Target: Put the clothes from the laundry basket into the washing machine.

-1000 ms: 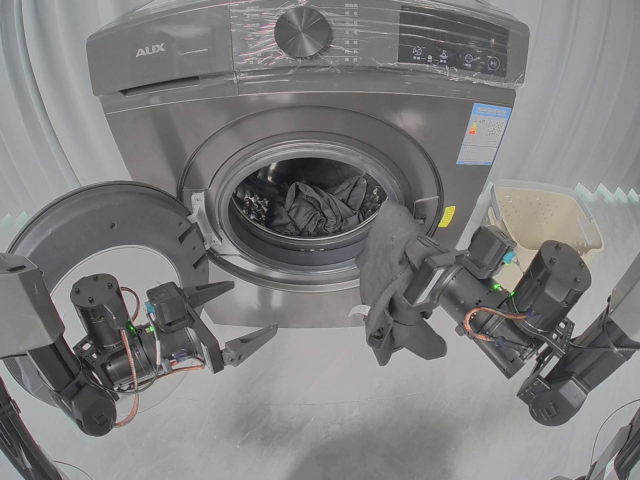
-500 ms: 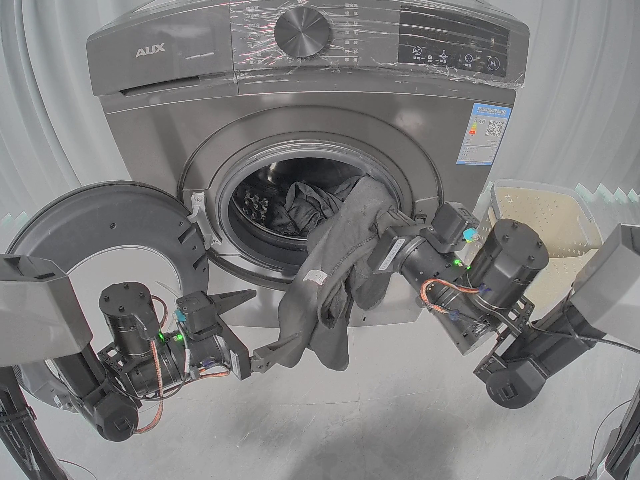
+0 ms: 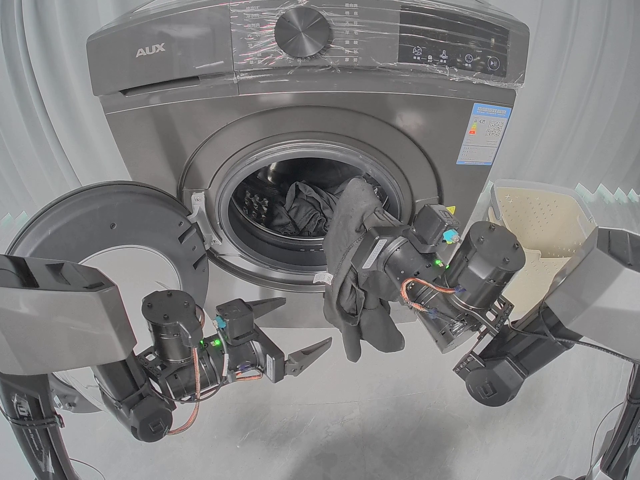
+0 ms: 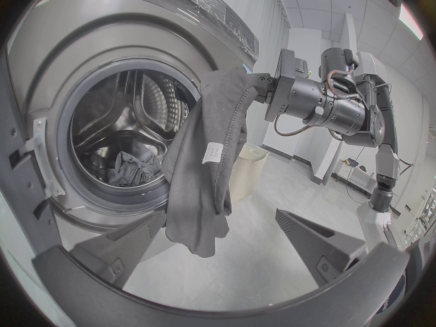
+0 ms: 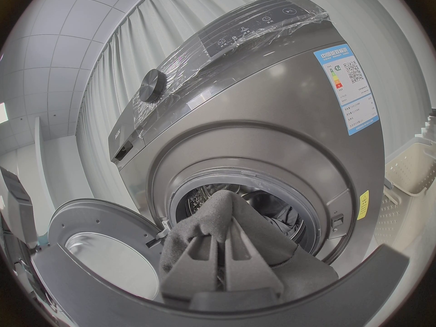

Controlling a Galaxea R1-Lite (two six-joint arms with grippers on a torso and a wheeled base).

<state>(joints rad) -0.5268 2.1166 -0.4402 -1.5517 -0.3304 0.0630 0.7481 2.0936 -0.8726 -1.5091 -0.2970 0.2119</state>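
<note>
1. Head view: the washing machine [image 3: 300,121] takes the upper centre, with its door [image 3: 100,235] swung wide open at the left of the frame. Some dark clothes [image 3: 303,211] already lie in the drum, so part of the job is done.
2. At the centre of the frame the right gripper [image 3: 365,225] is clamped shut on a grey garment [image 3: 353,268]. The top fold sits at the right rim of the drum mouth, but most of the garment hangs outside, down the front of the machine. We judge this piece is about to go in but is not in yet.
3. At lower left the left gripper [image 3: 307,321] has its jaws spread wide and holds nothing. It is near the hanging cloth but apart from it.
4. At the right of the frame we see bare wall inside the laundry basket [image 3: 540,215]. The arm hides its floor, so we cannot tell whether more clothes wait there.
5. Left wrist view: the garment dangles in front of the open jaws, and a white label shows on it. The dark pile rests low in the drum behind it.
6. Right wrist view: the two fingers are pressed together, with grey cloth bunched over and around them. The drum mouth lies just beyond. What is left, by our reading, is to push the garment in and let go.
</note>
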